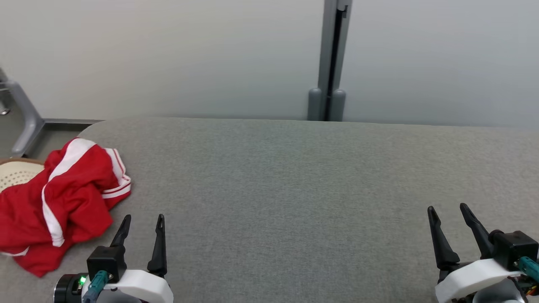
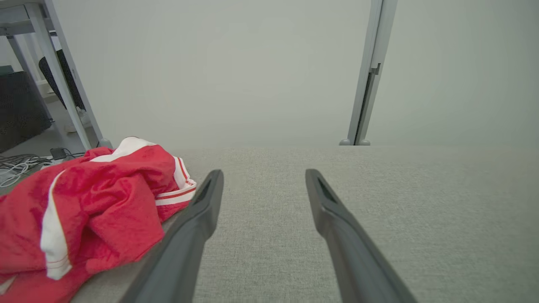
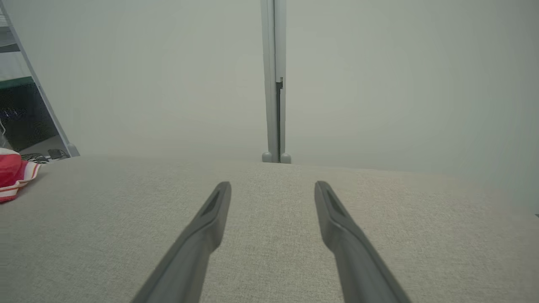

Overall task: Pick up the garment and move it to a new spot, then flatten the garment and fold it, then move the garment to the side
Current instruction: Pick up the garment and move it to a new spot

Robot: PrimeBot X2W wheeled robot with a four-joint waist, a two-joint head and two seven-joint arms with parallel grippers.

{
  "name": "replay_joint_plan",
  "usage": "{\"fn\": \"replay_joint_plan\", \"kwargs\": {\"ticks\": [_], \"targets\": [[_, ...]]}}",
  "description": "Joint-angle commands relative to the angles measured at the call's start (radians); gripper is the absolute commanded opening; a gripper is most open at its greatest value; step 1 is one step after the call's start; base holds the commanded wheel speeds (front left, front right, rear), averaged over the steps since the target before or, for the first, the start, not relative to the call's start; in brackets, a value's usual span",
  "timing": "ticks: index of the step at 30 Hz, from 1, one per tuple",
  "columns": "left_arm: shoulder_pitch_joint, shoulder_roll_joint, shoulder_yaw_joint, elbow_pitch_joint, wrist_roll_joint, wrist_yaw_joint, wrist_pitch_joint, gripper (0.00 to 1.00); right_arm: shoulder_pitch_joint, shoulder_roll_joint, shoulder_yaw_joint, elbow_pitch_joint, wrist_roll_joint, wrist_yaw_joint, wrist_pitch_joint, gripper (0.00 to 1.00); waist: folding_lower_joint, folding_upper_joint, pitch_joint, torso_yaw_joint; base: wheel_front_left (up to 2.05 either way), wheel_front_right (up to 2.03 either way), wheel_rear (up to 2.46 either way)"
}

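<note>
The garment [image 1: 63,202] is red with white stripes and lies crumpled at the left end of the grey felt table [image 1: 294,189], hanging a little past the table's left edge. In the left wrist view the garment [image 2: 92,206] sits just left of my fingers, close to the left finger. My left gripper [image 1: 143,221] stands open above the table's near edge, just right of the garment, with nothing between its fingers. At the near right my right gripper [image 1: 448,210] is open too, far from the cloth; the garment [image 3: 14,176] pokes in at the far left of its wrist view.
A pale woven basket [image 1: 14,174] sits beyond the table's left edge, partly under the garment. A grey partition wall with a vertical post [image 1: 330,63] closes the far side. A grey frame leg [image 1: 25,118] and floor cables [image 2: 17,164] lie to the left.
</note>
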Motion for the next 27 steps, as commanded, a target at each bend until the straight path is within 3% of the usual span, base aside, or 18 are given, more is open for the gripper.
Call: {"fn": "replay_joint_plan", "kwargs": {"ticks": [1,16,27], "targets": [[-0.022,0.008,0.004,-0.003,-0.004,0.003,0.0,1.0,0.0,-0.002,0.002,-0.013,0.0,0.0,0.002,1.0,0.0,-0.0001,0.007,0.056,0.0,0.0,0.0],[-0.052,0.025,0.014,-0.032,-0.01,0.014,0.0,1.0,0.0,0.014,0.034,-0.103,-0.015,0.0,0.032,1.0,0.0,-0.0001,0.036,0.346,0.0,0.0,0.0],[-0.029,0.021,0.031,-0.068,-0.03,0.03,0.0,1.0,-0.042,0.006,0.066,-0.099,-0.008,0.0,0.042,1.0,0.0,-0.0001,0.065,0.386,0.0,0.0,0.0]]}}
